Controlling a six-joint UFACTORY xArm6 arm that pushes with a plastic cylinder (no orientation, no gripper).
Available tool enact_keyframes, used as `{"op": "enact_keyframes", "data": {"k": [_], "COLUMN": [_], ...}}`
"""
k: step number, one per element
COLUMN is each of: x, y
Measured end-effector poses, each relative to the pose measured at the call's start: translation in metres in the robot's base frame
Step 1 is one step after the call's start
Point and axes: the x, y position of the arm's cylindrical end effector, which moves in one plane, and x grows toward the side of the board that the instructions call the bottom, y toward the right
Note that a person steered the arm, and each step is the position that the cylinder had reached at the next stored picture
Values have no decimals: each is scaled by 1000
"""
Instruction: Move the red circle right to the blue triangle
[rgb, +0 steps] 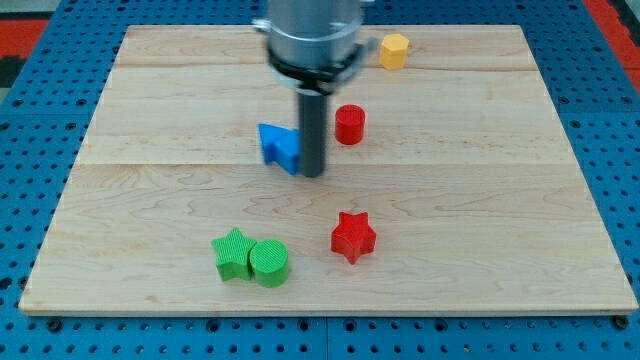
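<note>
Item: rod tip (313, 174), no jaws fitted so nothing to open or close, standing just beside the blue triangle (280, 146) on its right; red circle (349, 125) lies near, up and right of the tip, not touching.

On the wooden table (480, 200), my tip (313, 174) sits just at the right edge of the blue triangle (279, 146), with the red circle (349, 125) near it on the view's upper right. A yellow hexagon (394, 51) lies near the view's top. A red star (352, 237) sits lower down, and a green star (233, 254) touches a green circle (269, 264) toward the view's bottom left.
</note>
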Motion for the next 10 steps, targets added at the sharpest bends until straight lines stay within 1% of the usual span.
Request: {"op": "enact_keyframes", "data": {"k": [1, 2, 3, 4, 5, 6, 8, 9, 10], "x": [-27, -27, -57, -55, -27, -18, -47, -68, -102], "y": [-62, -58, -20, -19, 6, 64, 75, 105, 49]}}
